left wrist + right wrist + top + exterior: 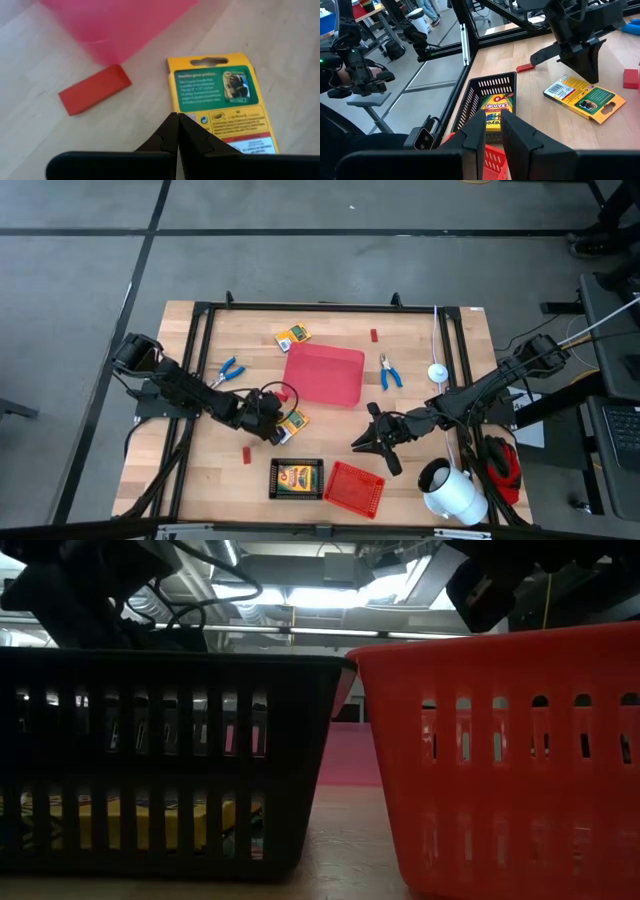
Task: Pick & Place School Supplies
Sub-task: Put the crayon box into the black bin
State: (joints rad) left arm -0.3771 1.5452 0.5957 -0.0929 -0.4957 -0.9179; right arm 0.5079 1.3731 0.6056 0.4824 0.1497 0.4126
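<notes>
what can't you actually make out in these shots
- Low view: the black basket and red mesh basket fill the picture and hide the rest of the table.
- Left wrist view: the shut left gripper covers the near end of the crayon box; contact cannot be told.
- Right wrist view: the right gripper hides part of the boxed crayons in that black basket.
- High view: the small red block is too small for detail.

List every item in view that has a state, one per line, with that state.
left gripper: shut, empty, over the crayon box by the tray.
right gripper: slightly parted, empty.
black basket: holds one crayon box.
red basket: upright, nothing seen inside.
red tray: nothing on it.
far crayon box: lying flat.
</notes>
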